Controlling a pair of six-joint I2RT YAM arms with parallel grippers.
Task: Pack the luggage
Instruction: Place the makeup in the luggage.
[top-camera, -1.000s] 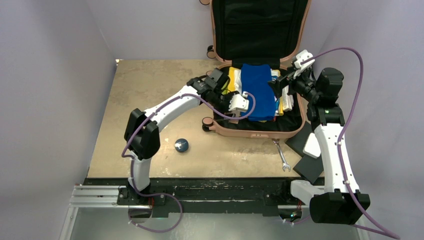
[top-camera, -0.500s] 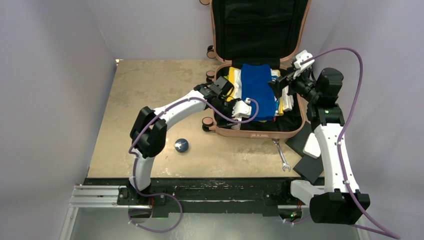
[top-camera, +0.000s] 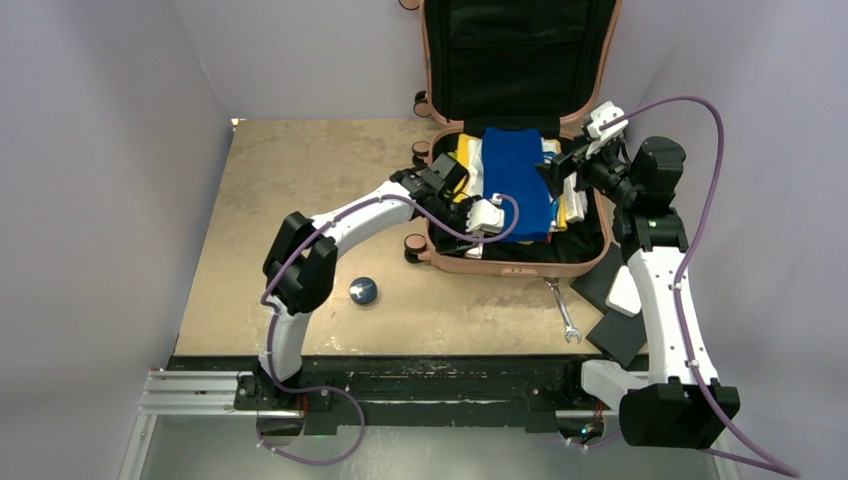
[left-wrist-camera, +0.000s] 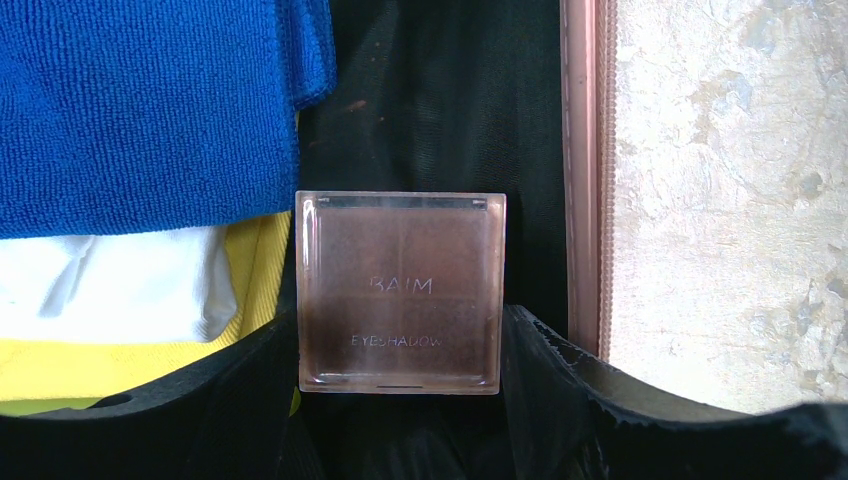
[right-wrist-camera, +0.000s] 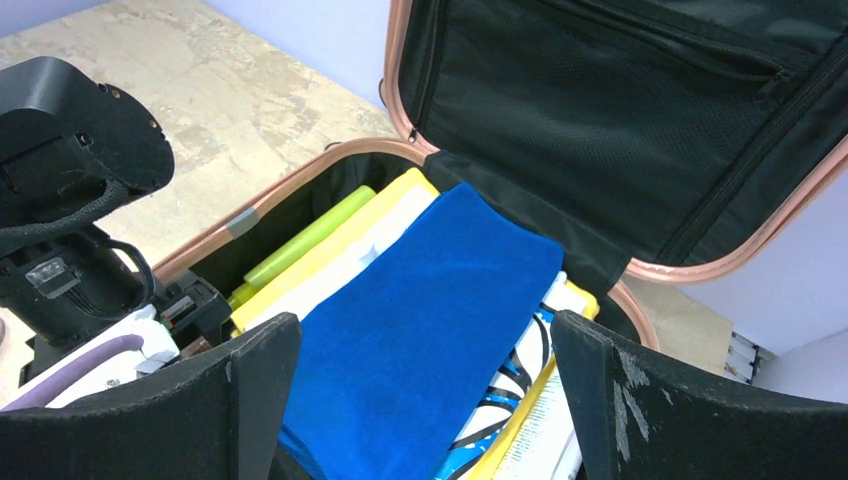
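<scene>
The salmon-pink luggage (top-camera: 510, 268) lies open at the table's far side, its black-lined lid (top-camera: 520, 60) standing upright. Inside lie a blue cloth (top-camera: 515, 180) on yellow and white folded items. My left gripper (top-camera: 468, 222) reaches in over the luggage's left side. In the left wrist view the left gripper (left-wrist-camera: 400, 330) is shut on a square clear eyeshadow palette (left-wrist-camera: 400, 292), held over the black lining between the blue cloth (left-wrist-camera: 140, 110) and the pink rim (left-wrist-camera: 580, 170). My right gripper (top-camera: 560, 170) hovers open above the right side; the blue cloth (right-wrist-camera: 430, 320) shows between the right gripper's (right-wrist-camera: 425, 400) fingers.
A silver wrench (top-camera: 564, 312) lies on the table in front of the luggage. A small dark blue round object (top-camera: 363, 290) sits near the left arm. Flat black pads (top-camera: 620, 320) lie at the table's right edge. Grey walls close in both sides.
The left arm has lowered its gripper a little into the luggage's left front part, still holding the palette. The right arm has stayed put.
</scene>
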